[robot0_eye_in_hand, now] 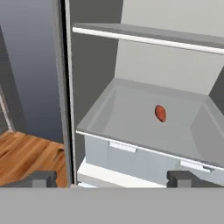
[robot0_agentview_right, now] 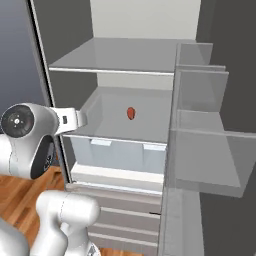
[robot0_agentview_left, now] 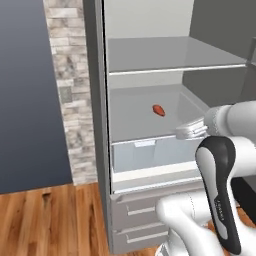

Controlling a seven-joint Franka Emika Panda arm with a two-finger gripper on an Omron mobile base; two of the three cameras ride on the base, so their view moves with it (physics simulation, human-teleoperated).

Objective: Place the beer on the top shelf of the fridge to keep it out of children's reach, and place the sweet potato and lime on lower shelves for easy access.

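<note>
Fingers [robot0_eye_in_hand: 43, 178] on my gripper [robot0_eye_in_hand: 111, 179] stand as wide apart as they go, with nothing between them. From the hand view the two dark tips sit low, one toward the left wall of the fridge [robot0_agentview_left: 100, 125] and one toward the right, both short of the front rim of the lower shelf [robot0_eye_in_hand: 131, 146].

I see the sweet potato [robot0_agentview_left: 158, 110] lying alone on that lower shelf, toward the far middle of it, well apart from both side walls and from the front rim. It looks tilted a little, one tapered end pointing nearer. In the right base view it [robot0_agentview_right: 131, 113] sits well left of the door racks [robot0_agentview_right: 200, 100].

Above it the top shelf [robot0_agentview_left: 175, 70] runs across with its pale rim, and the gap between the two shelves reads as open room all around the tuber. Below the lower shelf is the bluish drawer [robot0_agentview_left: 150, 155], then grey drawers [robot0_agentview_left: 140, 212] near the wood floor [robot0_agentview_left: 50, 220].

My arm's wrist [robot0_agentview_left: 192, 131] hangs just in front of the lower shelf's right front corner in the left base view. A stone wall strip [robot0_agentview_left: 70, 90] stands left of the fridge.
</note>
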